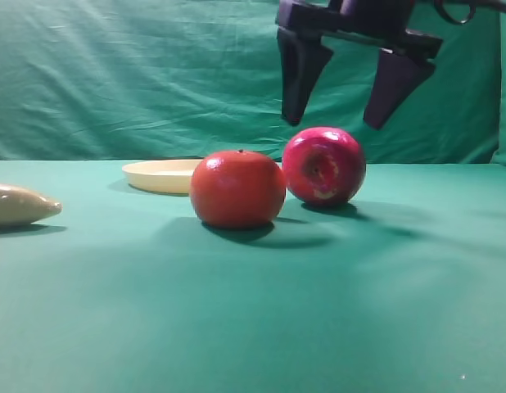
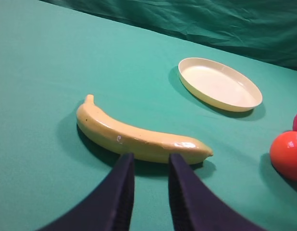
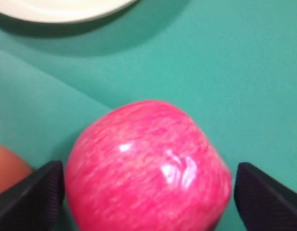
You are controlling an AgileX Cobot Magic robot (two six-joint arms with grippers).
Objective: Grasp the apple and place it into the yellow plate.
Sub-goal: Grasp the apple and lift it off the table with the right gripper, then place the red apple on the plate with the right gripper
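Note:
The apple (image 1: pixel 324 165), glossy magenta-red with a pale patch, sits on the green cloth right of centre. It fills the right wrist view (image 3: pixel 148 168). My right gripper (image 1: pixel 335 123) hangs open just above it, one finger to each side, touching nothing; in the right wrist view its fingertips (image 3: pixel 30 197) flank the fruit. The yellow plate (image 1: pixel 159 175) lies behind and to the left, empty, and also shows in the left wrist view (image 2: pixel 219 84). My left gripper (image 2: pixel 151 159) hovers by a banana, fingers nearly together, holding nothing.
A glossy red round fruit (image 1: pixel 237 188) sits just left of and in front of the apple, between it and the plate. A beige-yellow banana (image 2: pixel 139 137) lies at the far left (image 1: pixel 20 205). A green backdrop hangs behind the table.

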